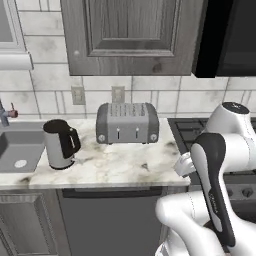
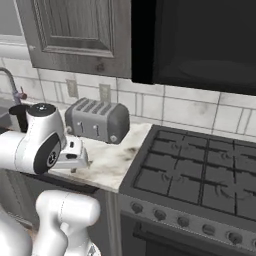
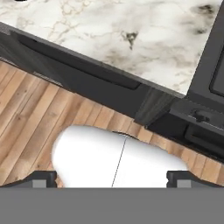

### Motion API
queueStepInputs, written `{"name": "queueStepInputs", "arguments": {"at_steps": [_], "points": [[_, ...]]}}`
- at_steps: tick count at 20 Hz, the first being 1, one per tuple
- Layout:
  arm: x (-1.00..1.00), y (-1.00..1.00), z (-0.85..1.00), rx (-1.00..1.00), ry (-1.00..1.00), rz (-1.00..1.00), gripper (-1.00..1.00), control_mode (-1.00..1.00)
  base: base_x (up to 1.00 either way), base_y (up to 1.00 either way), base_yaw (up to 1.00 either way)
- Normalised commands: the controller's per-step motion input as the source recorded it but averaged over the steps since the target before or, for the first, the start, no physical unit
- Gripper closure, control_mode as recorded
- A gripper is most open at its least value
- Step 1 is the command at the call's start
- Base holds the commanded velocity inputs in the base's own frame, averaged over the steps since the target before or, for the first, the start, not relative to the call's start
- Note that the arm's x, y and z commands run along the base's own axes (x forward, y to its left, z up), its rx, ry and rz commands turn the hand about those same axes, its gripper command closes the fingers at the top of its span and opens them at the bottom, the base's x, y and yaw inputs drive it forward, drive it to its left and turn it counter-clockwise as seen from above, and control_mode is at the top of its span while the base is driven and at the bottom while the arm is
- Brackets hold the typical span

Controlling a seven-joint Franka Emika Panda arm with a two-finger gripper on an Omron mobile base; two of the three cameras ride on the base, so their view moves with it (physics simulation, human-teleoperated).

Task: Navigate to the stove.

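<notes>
Nearest to you, the gripper (image 3: 112,177) hangs over the wooden floor (image 3: 35,127) in front of the counter (image 3: 131,35); in the hand view its two tips stand far apart at the bottom corners, so the jaws are wide and they hold nothing. The hand looks down at the counter edge, and the dark front of the stove (image 2: 200,175) begins just at the right of that view, with one knob visible there. So the stove lies to the right of the gripper and of the base, not straight ahead. In the left base view the arm stands before the counter, and only a corner of the grates shows behind it. In the right base view the stove fills the right half, and its long side runs along the wall, left to right, with the row of knobs (image 2: 195,222) toward you. Left of the stove on the counter stands the toaster (image 1: 127,123), further left the kettle (image 1: 61,144), then the sink (image 1: 20,147). I judge that the base must still drive to the right until the stove is centred in front of it; the task seems nearly done.
</notes>
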Motion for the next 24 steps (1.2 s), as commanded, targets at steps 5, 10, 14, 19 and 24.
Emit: {"name": "queueStepInputs", "arguments": {"at_steps": [5, 10, 14, 19, 24], "points": [[0.00, 0.00, 0.00, 0.00, 0.00, 0.00, -1.00, 1.00, -0.66, -0.65, 0.00], [0.00, 0.00, 0.00, 0.00, 0.00, 0.00, -1.00, 1.00, -0.61, -0.75, 0.00], [0.00, 0.00, 0.00, 0.00, 0.00, 0.00, -1.00, 1.00, -0.47, -0.82, 0.00], [0.00, 0.00, 0.00, 0.00, 0.00, 0.00, -1.00, 1.00, -0.02, -0.84, -0.06], [0.00, 0.00, 0.00, 0.00, 0.00, 0.00, -1.00, 1.00, 0.64, -0.42, -0.15]]}}
